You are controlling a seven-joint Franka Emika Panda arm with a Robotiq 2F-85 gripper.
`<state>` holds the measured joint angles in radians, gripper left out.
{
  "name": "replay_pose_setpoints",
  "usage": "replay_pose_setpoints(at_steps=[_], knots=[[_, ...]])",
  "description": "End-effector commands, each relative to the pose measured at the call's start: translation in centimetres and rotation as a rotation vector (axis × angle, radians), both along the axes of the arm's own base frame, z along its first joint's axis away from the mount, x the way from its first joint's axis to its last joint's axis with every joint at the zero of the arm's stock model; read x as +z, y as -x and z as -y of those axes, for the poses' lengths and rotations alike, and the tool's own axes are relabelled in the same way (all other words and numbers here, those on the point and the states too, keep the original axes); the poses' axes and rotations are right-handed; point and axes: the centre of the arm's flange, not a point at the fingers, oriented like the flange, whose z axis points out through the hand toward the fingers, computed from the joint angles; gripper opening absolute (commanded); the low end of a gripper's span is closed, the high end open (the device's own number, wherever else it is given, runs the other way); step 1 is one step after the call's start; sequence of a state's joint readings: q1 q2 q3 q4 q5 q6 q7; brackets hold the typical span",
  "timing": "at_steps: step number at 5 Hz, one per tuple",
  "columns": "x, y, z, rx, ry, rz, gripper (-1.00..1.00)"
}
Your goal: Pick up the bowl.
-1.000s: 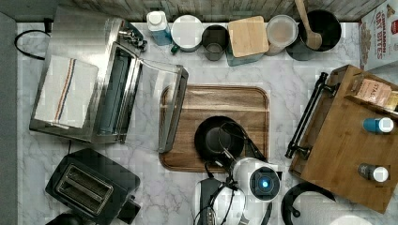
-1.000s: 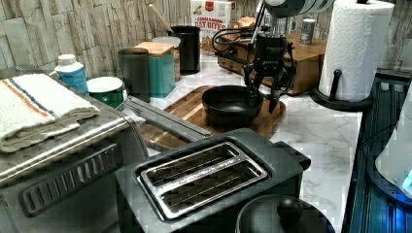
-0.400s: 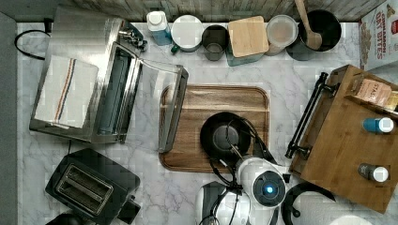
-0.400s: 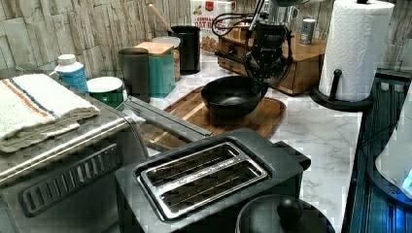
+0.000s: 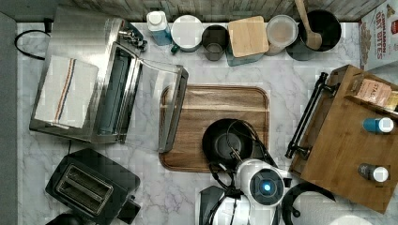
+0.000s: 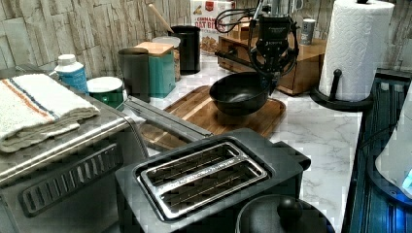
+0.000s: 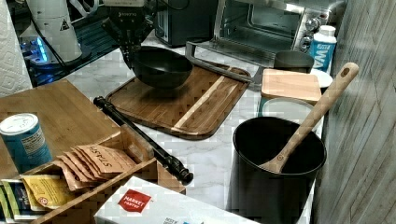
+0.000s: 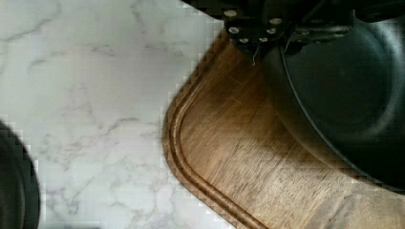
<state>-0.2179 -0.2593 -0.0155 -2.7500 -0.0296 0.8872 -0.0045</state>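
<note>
The matte black bowl (image 5: 224, 140) hangs a little above the wooden tray (image 5: 211, 101), over the corner nearest the arm. My gripper (image 6: 271, 77) is shut on the bowl's rim, on the left view's right side. In the left view the bowl (image 6: 240, 94) hangs slightly tilted, clear of the tray (image 6: 194, 109). From the right view, the gripper (image 7: 128, 57) pinches the bowl (image 7: 161, 67) at its left rim, with a shadow on the tray (image 7: 205, 102) beneath. The wrist view has the bowl (image 8: 344, 86) over the tray's rounded corner (image 8: 229, 157).
A toaster oven (image 5: 89, 79) with its door open lies beside the tray, and a black toaster (image 5: 89, 187) stands near it. Canisters and a black pot with a wooden spoon (image 5: 314, 33) line the back. A wooden rack with a black handle (image 5: 307, 117) and a paper towel roll (image 6: 357, 46) stand close.
The gripper has risen with the bowl in its grip. The bowl has left the tray's surface and now hangs above it.
</note>
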Motion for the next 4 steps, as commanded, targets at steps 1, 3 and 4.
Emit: replay_pose_setpoints(at_steps=[1, 3, 4], knots=[[23.5, -12.2, -0.4, 0.149, 0.096, 0.394, -1.00], [25.9, -17.0, -2.9, 0.631, -0.071, 0.180, -1.00], [21.6, -16.4, -5.4, 0.853, -0.140, 0.119, -1.00]])
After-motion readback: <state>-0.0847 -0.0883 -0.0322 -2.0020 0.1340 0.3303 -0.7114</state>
